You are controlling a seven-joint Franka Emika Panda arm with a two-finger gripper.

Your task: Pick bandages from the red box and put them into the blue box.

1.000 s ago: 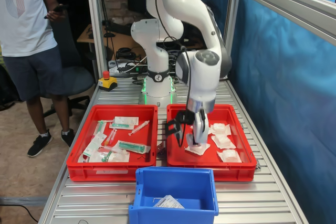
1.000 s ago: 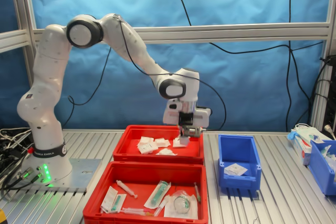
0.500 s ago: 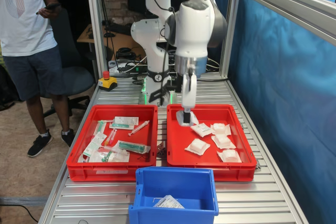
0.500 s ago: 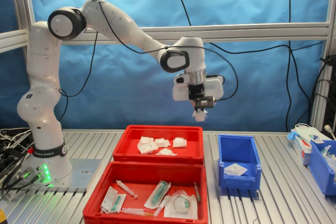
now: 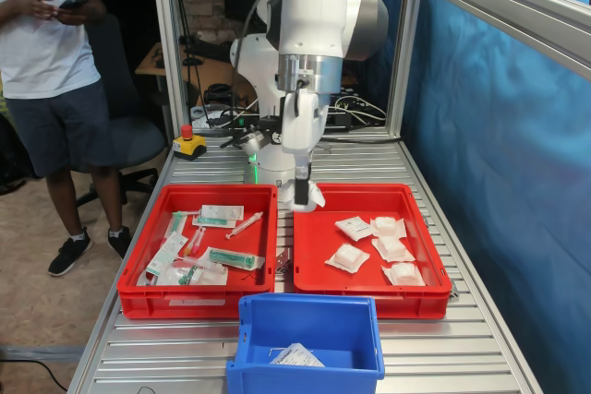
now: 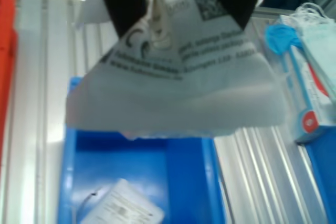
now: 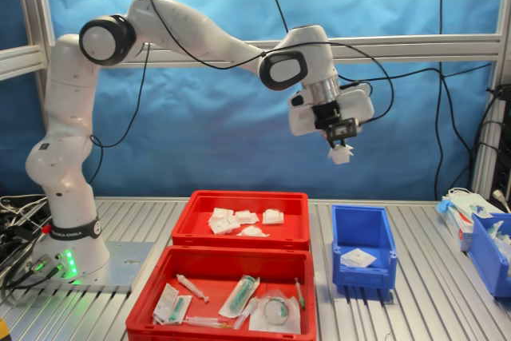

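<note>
1. The fingers (image 7: 340, 146) are clamped on one bandage (image 7: 341, 154), which hangs from them high in the air.
2. A second ago they were down in the red box (image 7: 239, 234); they have since lifted clear and swung across.
3. The blue box (image 7: 364, 247) now sits below them, with one packet (image 6: 118, 211) already inside.
4. Five bandages (image 5: 379, 247) remain in the red box.
5. Likely next step: lower and let go.

claw (image 7: 341, 148) with bandage (image 7: 341, 154) above blue box (image 7: 363, 239) — packet (image 7: 358, 258) inside
</note>
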